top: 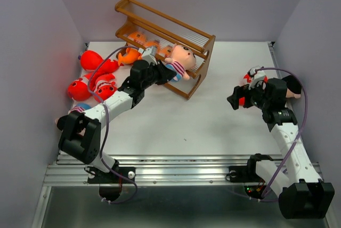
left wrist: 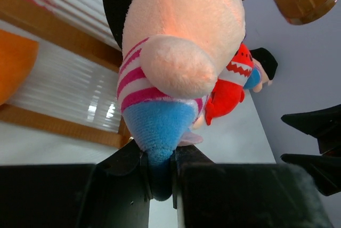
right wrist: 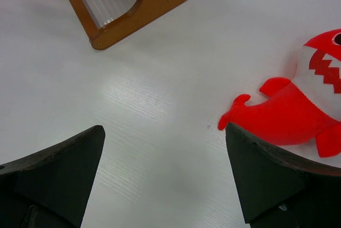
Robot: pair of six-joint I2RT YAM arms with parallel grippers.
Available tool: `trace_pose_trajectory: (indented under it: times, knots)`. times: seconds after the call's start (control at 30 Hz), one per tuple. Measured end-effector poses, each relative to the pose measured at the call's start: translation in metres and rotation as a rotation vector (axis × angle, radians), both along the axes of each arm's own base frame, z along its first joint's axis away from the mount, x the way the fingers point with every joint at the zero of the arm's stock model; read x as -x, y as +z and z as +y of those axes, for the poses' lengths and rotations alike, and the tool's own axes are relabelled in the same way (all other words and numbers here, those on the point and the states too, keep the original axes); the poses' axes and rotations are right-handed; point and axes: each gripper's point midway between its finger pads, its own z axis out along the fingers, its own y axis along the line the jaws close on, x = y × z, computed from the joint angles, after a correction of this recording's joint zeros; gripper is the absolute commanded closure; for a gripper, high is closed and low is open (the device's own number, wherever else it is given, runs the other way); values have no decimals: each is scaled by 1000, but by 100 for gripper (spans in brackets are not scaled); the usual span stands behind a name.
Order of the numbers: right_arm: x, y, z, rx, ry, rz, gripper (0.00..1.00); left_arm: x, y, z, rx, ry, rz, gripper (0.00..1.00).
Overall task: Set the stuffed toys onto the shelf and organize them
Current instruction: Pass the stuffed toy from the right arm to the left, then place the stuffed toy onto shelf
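Plush through and through, the doll (left wrist: 176, 52) looks light and squashy, with a big head that outweighs its thin blue legs, so I judge it will flop and swing about whatever pinches it. The left fingers (left wrist: 128, 164) are clamped on just that blue lower end, squeezing it narrow, and the doll stands up from them with the head farthest away. A hold around the striped torso would likely steady it better. It is held against the front of the shelf (top: 205, 65), near the right side panel; whether it already rests on a rail I cannot tell. An orange toy (left wrist: 16, 63) lies on a slatted tier to its left. The left arm stretches forward from its base across the counter (top: 213, 121), wrist at the shelf. The right arm is bent over the counter's right side, the right fingers (right wrist: 58, 169) spread wide and empty, with a red shark (right wrist: 287, 116) just beside one of them.
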Motion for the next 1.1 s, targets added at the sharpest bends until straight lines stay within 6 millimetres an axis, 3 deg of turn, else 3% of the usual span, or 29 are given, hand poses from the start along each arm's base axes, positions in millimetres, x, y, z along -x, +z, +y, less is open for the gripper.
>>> trace_pose_trajectory:
  times: [0.27,0.5,0.67,0.83,0.9,1.07,1.1]
  knots:
    - [0,0,1,-5,6,0,0,-30,20,-28,57,-53,-12,100]
    - [0,0,-2,-5,-2,1,0,-45,-4,-43,67,-74,53,100]
    - [0,-1,-2,-5,-2,3,0,-48,0,-44,81,-72,54,98]
    - [0,-1,-2,-5,-2,3,0,-51,-1,-48,87,-82,60,87]
    - [0,-1,-2,-5,-2,4,0,-52,-4,-50,89,-87,66,77]
    - [0,-2,-2,-5,-2,6,0,-53,-3,-52,94,-94,65,64]
    - [0,-3,-2,-5,-2,8,0,-53,-3,-52,95,-96,64,56]
